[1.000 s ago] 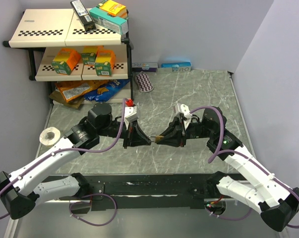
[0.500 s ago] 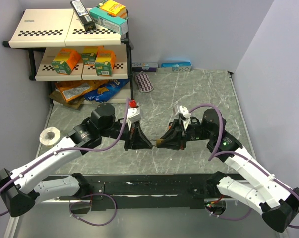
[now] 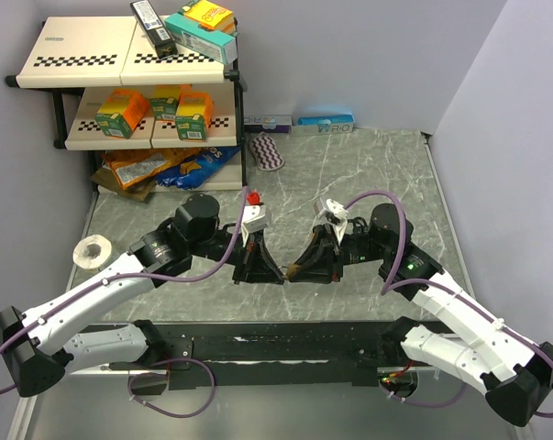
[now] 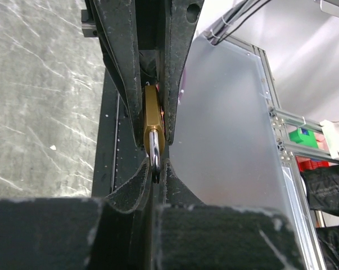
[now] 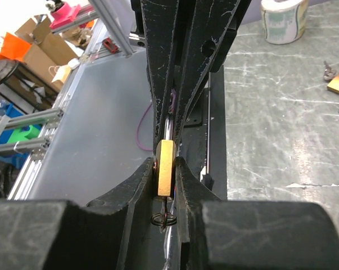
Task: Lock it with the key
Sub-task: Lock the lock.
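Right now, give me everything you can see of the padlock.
The padlock has a brass-coloured metal body, seen edge-on, and a silver shackle. It is held up between the two arms, near the near edge of the table. The right gripper clamps the body and the left gripper pinches the shackle. A thin wire ring hangs below the body. I cannot tell whether the shackle is latched.

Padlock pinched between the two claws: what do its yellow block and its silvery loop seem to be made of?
The padlock body looks like brass: yellow-gold with a dull satin sheen. Its shackle looks like polished or plated steel: silvery, with bright glints. Plating over another metal cannot be ruled out.
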Controlling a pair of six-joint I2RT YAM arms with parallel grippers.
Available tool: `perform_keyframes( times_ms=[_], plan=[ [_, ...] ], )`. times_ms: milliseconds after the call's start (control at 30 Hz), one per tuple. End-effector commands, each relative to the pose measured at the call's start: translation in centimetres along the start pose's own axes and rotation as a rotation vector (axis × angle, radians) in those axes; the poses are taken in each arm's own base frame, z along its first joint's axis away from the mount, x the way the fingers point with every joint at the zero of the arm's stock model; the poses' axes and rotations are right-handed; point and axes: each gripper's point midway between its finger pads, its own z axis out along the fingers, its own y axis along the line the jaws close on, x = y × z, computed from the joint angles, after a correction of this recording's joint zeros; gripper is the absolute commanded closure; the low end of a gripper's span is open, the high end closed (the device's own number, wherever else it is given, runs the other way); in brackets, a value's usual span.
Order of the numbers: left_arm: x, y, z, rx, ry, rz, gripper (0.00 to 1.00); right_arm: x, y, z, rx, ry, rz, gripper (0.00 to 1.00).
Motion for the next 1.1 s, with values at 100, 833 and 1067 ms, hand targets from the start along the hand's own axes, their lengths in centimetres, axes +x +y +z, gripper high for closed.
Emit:
perform_keyframes(
  times_ms=[100, 833, 1067],
  plan=[
    [-3.9, 0.3, 0.5, -0.003, -0.148, 0.135, 0.99, -2.7, -0.5, 1.3, 0.013, -0.060, -0.215, 1.00],
    [-7.5, 4.9, -5.8, -0.079, -0.433, -0.125, 0.39, -6.7, -4.8, -0.9, 0.175, -0.236, 0.006, 1.00],
    [-7.9, 4.6, -5.0, -0.045, -0.430, -0.141, 0.53, -6.4, -4.5, -0.5, 0.145, -0.237, 0.016, 1.00]
  ],
)
